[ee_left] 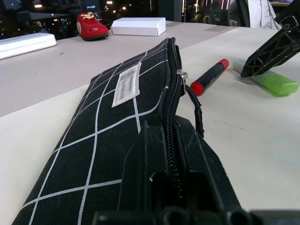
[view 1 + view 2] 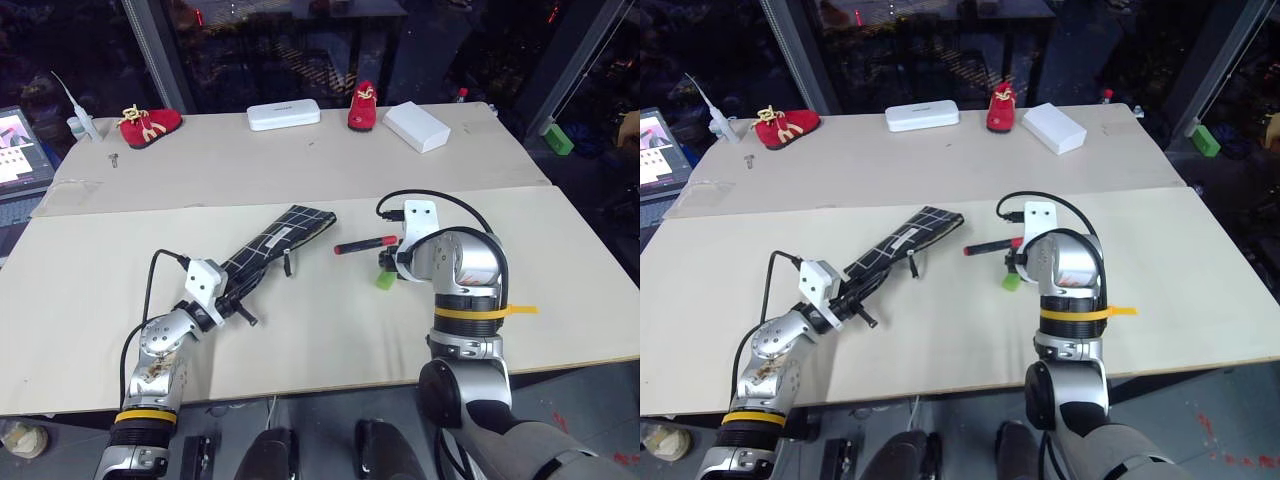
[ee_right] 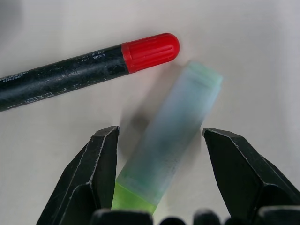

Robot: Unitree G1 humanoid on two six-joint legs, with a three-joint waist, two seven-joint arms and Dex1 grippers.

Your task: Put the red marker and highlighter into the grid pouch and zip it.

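1. Left eye view: noted one grid pouch [image 2: 278,240] lying slantwise at centre frame, its lower end clamped in the left gripper [image 2: 232,297], fingers pressed together on the fabric. Noted one red marker [image 2: 366,244] right of centre and one highlighter [image 2: 386,279] just below it, partly masked by the right gripper [image 2: 392,268]. Counted two red shoes [image 2: 148,126] and two white boxes [image 2: 283,114] along the upper part of the frame.
2. Left wrist view: found the zip [image 1: 172,89] running up the pouch edge; marker and highlighter lay apart from the pouch, upper right.
3. Right wrist view: found fingers [image 3: 98,159] standing apart, straddling the highlighter, not visibly touching it.
4. Judged step: pickup of the highlighter, nothing yet pouched. Next move judged to call for closing squarely on the barrel without nudging the marker.
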